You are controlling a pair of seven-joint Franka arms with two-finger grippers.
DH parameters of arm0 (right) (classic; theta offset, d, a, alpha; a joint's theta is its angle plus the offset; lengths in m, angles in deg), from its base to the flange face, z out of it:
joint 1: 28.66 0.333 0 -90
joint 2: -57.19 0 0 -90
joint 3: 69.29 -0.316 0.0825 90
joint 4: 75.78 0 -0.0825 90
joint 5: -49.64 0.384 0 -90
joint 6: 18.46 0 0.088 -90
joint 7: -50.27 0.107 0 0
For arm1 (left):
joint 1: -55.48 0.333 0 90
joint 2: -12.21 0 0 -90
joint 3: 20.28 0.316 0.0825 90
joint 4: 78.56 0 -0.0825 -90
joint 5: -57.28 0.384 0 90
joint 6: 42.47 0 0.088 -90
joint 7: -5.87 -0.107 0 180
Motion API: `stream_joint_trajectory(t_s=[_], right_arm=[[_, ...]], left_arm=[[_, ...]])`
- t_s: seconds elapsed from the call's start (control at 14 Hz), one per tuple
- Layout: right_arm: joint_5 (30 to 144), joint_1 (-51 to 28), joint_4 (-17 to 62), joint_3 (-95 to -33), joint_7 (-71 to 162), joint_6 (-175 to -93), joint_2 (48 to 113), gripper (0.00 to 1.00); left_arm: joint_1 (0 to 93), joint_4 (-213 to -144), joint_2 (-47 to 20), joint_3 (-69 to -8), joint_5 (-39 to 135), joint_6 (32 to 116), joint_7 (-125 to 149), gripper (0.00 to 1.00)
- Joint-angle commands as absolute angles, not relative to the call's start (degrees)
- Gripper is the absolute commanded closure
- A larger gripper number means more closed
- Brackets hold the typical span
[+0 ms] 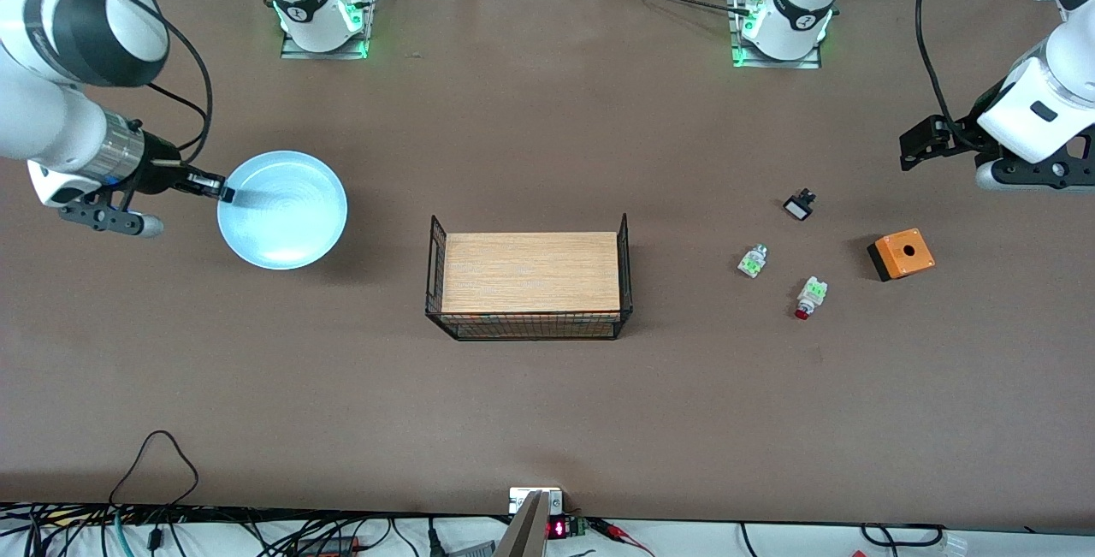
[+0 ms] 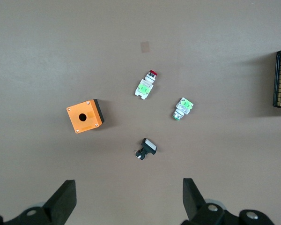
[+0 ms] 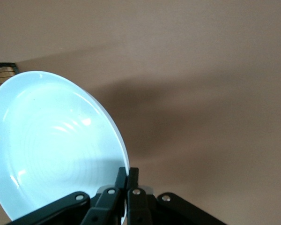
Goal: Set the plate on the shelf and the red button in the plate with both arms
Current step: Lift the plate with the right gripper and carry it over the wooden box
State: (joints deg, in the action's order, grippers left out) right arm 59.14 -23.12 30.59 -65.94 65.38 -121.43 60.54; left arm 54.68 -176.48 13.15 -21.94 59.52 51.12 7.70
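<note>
The pale light-blue plate (image 1: 282,210) is toward the right arm's end of the table. My right gripper (image 1: 224,192) is shut on the plate's rim. In the right wrist view the rim (image 3: 117,140) is pinched between the fingers of my right gripper (image 3: 130,174), and the plate looks tilted with a shadow under it. The red button (image 1: 809,296) lies on the table toward the left arm's end and shows in the left wrist view (image 2: 145,85). My left gripper (image 1: 910,150) is open and empty in the air over bare table near the small parts; in its own view (image 2: 129,199) the fingers stand wide apart.
A wire basket with a wooden board (image 1: 530,276) stands mid-table. Near the red button lie a white-and-green part without a red cap (image 1: 752,260), a small black-and-white part (image 1: 799,204) and an orange box with a hole (image 1: 901,254).
</note>
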Motion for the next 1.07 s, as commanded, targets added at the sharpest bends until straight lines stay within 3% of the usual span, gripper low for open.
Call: stream_joint_trajectory(t_s=[0.0, 0.36, 0.64, 1.0], right_arm=[[61.5, -18.7, 23.1, -66.2, 75.7, -114.7, 61.7, 1.00], [64.9, -8.1, 17.0, -66.2, 99.6, -112.6, 63.1, 1.00], [64.8, 0.4, 9.6, -66.2, 115.5, -113.3, 69.8, 1.00], [64.8, 5.2, 7.0, -66.2, 126.6, -123.1, 75.8, 1.00]], left_arm=[[54.6, -175.7, 13.4, -21.8, 58.7, 50.1, 7.5, 0.00], [54.6, -175.7, 13.4, -21.8, 58.7, 50.1, 7.5, 0.00], [54.5, -175.7, 13.4, -21.8, 58.7, 50.1, 7.5, 0.00], [54.4, -175.4, 13.4, -21.9, 58.7, 50.0, 7.6, 0.00]])
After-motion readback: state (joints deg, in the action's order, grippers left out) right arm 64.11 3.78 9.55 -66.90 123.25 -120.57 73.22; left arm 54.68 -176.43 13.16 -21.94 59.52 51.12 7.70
